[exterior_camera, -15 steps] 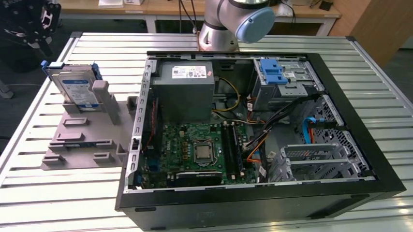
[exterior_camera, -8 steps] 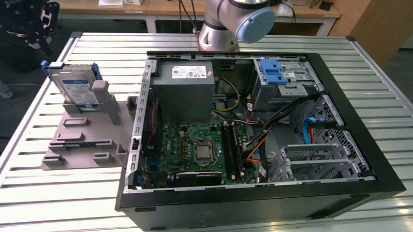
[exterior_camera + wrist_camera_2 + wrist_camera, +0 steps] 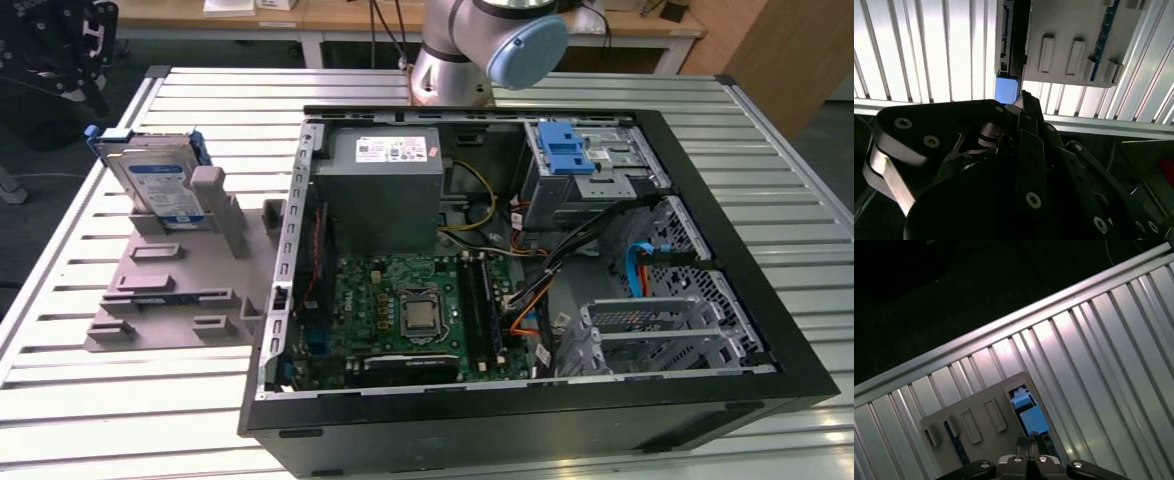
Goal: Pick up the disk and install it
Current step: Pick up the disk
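The disk (image 3: 154, 180) is not yet picked up. It stands on its edge in a slot of the grey stand (image 3: 174, 285), at the exterior view's left, beside the open computer case (image 3: 534, 425) and apart from it. I think it is kept upright so that its top edge stays free and 2 fingers can close on its flat faces from above. The disk is a flat silver rectangle with a white-and-blue label, and a blue carrier (image 3: 1030, 415) of smooth plastic frames it. The stand looks like matte grey plastic, with low blocks and posts that make several slots. The gripper (image 3: 1028, 440) hangs above the carrier's end, near it, and I see no contact between them. Its jaws appear pressed together with nothing between them, so it holds nothing at this moment. In the second wrist view its black linkages with round screws lie in front of the ribbed table (image 3: 80, 400), which is bright metal in long parallel slats. The case is a black box lying on its side, so that the inside is open from above. It shows a green motherboard (image 3: 414, 300), a grey metal power supply (image 3: 387, 180), many loose cables, and 1 bare blue clip (image 3: 566, 148) at the drive bay.
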`<state>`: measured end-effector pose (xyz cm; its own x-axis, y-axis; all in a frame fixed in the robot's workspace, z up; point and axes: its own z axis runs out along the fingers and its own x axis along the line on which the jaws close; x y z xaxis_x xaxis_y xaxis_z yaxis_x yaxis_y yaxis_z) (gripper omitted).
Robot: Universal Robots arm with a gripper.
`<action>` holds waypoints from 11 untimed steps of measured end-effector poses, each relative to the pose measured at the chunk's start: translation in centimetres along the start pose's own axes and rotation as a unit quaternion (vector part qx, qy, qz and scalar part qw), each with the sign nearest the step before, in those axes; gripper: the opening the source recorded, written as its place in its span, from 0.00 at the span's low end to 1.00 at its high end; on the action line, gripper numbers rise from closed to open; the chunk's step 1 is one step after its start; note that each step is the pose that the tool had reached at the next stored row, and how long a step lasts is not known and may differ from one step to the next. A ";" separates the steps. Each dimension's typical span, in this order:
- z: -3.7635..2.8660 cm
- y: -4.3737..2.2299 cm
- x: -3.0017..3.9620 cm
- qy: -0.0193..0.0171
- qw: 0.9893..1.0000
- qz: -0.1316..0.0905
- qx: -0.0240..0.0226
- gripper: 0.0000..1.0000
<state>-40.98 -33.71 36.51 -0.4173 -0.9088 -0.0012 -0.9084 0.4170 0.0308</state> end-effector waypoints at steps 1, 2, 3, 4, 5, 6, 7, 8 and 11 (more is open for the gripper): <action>0.00 0.00 0.00 0.000 1.000 -0.008 0.000 0.11; 0.01 0.00 0.00 0.000 1.000 -0.016 0.000 0.11; 0.01 0.00 0.00 0.000 1.000 -0.024 0.001 0.11; 0.01 0.00 0.00 0.001 1.000 -0.031 0.001 0.11; 0.01 0.00 0.00 0.001 0.999 -0.040 0.001 0.11; 0.02 0.00 0.00 0.001 0.999 -0.049 0.001 0.11; 0.02 0.00 0.00 0.001 0.998 -0.058 0.001 0.11; 0.04 0.00 0.00 0.002 0.996 -0.094 0.001 0.11; 0.07 0.00 0.00 0.003 0.993 -0.121 0.001 0.11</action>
<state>-40.98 -33.71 36.44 -0.1866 -0.9824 -0.0023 -0.9821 0.1865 0.0281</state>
